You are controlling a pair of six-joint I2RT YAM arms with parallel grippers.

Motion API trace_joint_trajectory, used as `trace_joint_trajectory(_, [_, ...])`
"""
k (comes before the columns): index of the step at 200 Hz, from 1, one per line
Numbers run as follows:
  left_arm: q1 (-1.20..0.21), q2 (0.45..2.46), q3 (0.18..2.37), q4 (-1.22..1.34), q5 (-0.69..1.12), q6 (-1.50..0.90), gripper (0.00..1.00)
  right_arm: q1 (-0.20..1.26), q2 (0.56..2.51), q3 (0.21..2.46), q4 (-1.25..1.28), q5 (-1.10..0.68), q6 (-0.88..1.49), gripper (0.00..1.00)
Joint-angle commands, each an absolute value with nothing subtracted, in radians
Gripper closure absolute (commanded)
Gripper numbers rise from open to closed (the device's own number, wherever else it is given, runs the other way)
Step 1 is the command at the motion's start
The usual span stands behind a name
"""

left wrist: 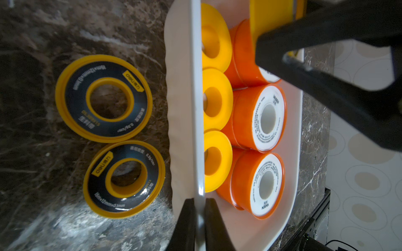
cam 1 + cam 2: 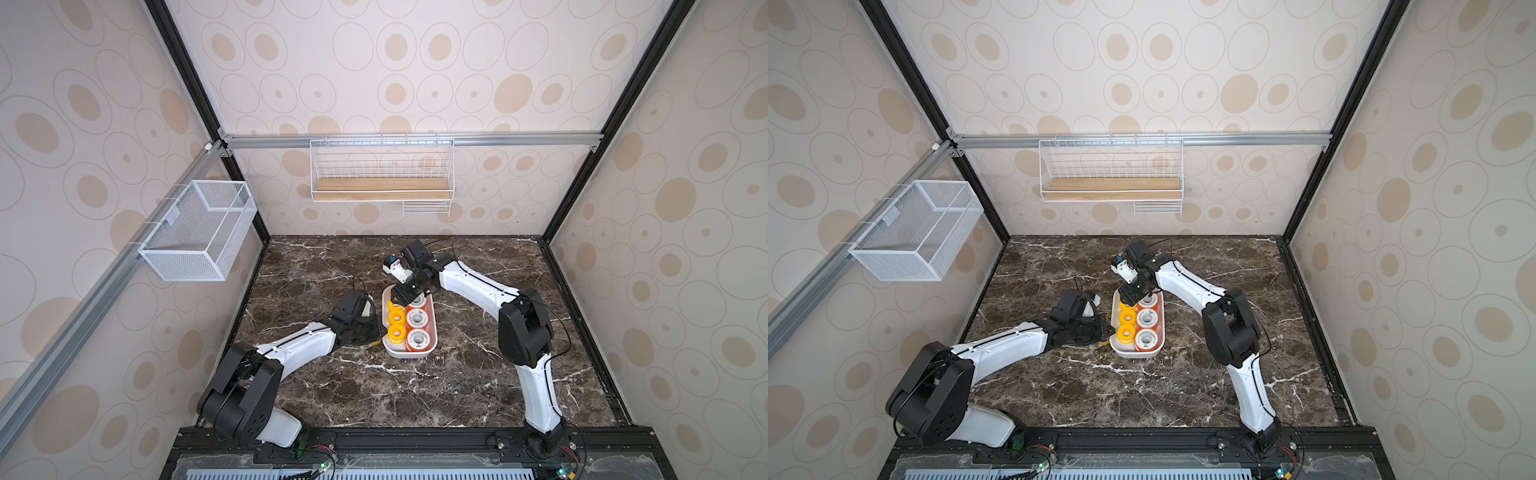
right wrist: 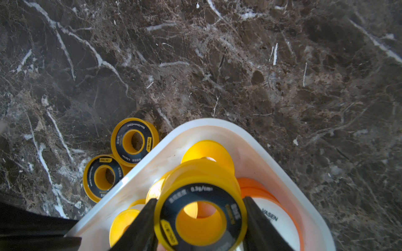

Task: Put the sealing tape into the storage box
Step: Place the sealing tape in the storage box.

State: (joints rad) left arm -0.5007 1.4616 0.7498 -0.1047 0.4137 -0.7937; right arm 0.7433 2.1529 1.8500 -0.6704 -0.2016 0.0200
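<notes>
Right gripper [image 3: 199,201] clamps a dark-faced spool [image 3: 195,192] over the storage box [image 3: 217,122] (left gripper [image 1: 199,201] pinches its rim); lower it level before releasing.

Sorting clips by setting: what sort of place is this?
Probably a robot test cell dressed like a home: wallpapered panels in an aluminium frame, a marble-look tabletop, and a wire rack hung on the back wall.

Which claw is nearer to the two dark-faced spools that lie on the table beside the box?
Left. The left claw grips the storage box wall just beside those spools; the right claw holds another dark-faced spool above the box's far end.
</notes>
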Motion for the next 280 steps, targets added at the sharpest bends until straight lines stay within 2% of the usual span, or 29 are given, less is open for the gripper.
trace_joint_trajectory(1, [-0.508,1.466,0.756,-0.069,0.436,-0.788,0.85,0.752,2.187,1.889,-0.698,-0.183,0.012,0.42])
trace_joint_trajectory(56, [-0.508,1.465,0.755,-0.077,0.424,-0.781,0.82,0.752,2.242,1.965,-0.748,-0.18,0.003,0.42])
trace_joint_trajectory(249, [-0.509,1.468,0.75,-0.087,0.402,-0.779,0.81,0.764,2.293,1.995,-0.779,-0.153,-0.014,0.39])
trace_joint_trajectory(280, [-0.509,1.468,0.752,-0.087,0.403,-0.779,0.81,0.763,2.296,2.005,-0.785,-0.152,-0.014,0.34])
